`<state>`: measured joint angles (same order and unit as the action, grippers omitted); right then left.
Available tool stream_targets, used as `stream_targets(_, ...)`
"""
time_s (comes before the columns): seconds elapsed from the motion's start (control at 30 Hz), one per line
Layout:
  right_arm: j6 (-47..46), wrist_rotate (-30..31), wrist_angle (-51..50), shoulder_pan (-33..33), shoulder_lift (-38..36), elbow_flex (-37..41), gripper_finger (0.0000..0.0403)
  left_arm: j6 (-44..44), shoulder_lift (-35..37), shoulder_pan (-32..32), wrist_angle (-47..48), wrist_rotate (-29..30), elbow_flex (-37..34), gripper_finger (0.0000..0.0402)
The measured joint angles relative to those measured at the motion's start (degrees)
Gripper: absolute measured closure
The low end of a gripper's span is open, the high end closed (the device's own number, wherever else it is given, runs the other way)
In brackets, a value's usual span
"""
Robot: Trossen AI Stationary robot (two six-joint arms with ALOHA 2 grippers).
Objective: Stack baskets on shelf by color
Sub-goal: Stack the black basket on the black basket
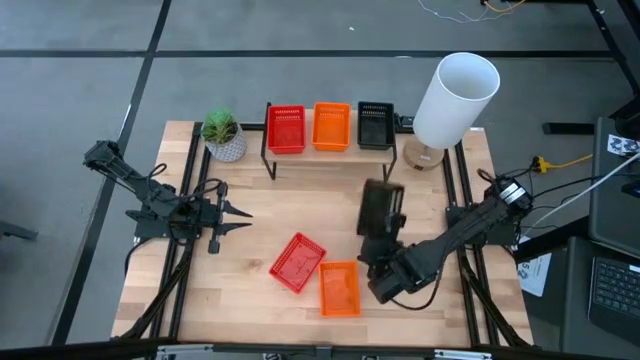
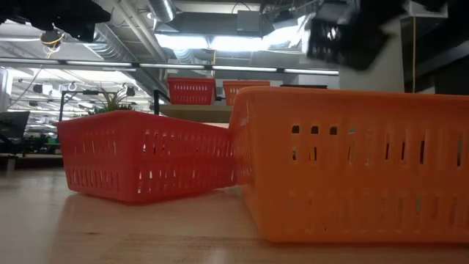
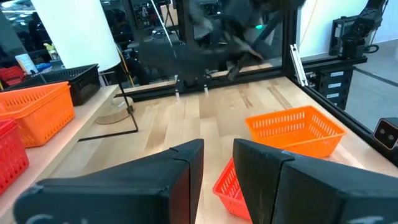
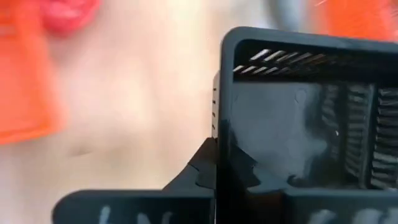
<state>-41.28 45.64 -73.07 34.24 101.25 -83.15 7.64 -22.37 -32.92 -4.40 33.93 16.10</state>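
Observation:
On the shelf (image 1: 310, 152) at the table's far side stand a red basket (image 1: 286, 128), an orange one (image 1: 332, 126) and a black one (image 1: 376, 124). A loose red basket (image 1: 297, 262) and a loose orange basket (image 1: 338, 288) lie on the table near its near edge, touching at a corner. My right gripper (image 1: 384, 245) is shut on a second black basket (image 1: 380, 208), raised right of the table's middle. My left gripper (image 1: 238, 212) hovers open at the table's left, touching nothing. My right gripper holds the black basket by its near end wall (image 4: 221, 118), one finger (image 4: 202, 171) on the outside of that wall and the other seemingly inside the basket. The fingers come from the near right side. The basket is lifted clear of the table (image 2: 344, 33), stretching away toward the shelf.
A potted green plant (image 1: 222, 135) stands left of the shelf, and a lamp with a tall white shade (image 1: 455, 98) stands right of it. In the low view the loose red basket (image 2: 139, 165) and orange basket (image 2: 352, 165) fill the foreground.

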Motion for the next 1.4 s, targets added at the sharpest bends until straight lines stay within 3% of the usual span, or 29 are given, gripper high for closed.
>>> stream_targets(0.2, 1.81, 15.85, -17.14, -4.31, -1.23, -8.83, 0.0402, -0.04, 0.00, -0.01, 2.90, 0.02, 0.00, 0.0321)
stream_targets(0.37, 16.50, 16.53, -13.98, -13.90, -5.99, -10.06, 0.0402, -0.02, -0.02, 0.01, 2.96, 0.02, 0.00, 0.0321)
stream_targets(0.57, 38.47, 6.07, -6.55, -30.07, -11.48, -10.04, 0.0403, 0.00, -0.02, 0.01, 3.02, 0.02, 0.00, 0.0321)
stream_targets(0.7, 58.41, -10.37, 8.25, -40.66, -13.30, -10.04, 0.0403, 0.00, 0.00, -0.01, 3.13, 0.02, 0.00, 0.0321)
stream_targets(0.77, 63.44, -18.39, 12.50, -45.62, -13.35, -10.04, 0.0403, 0.00, 0.00, 0.01, 3.13, 0.02, 0.00, 0.0321)
stream_targets(0.93, 66.02, -25.02, 10.97, -54.83, -12.45, -9.36, 0.0403, 0.47, 0.00, 0.01, 3.55, 0.04, 0.00, 0.0321)
stream_targets(1.1, 70.11, -33.68, 10.87, -57.63, -12.43, -8.20, 0.0403, 0.54, -0.02, 0.01, 4.08, 0.04, 0.00, 0.0321)
stream_targets(1.4, 69.87, -33.83, 8.17, -57.82, -12.16, -7.52, 0.0403, 1.99, -0.01, 0.00, 4.10, 0.04, 0.00, 0.0321)
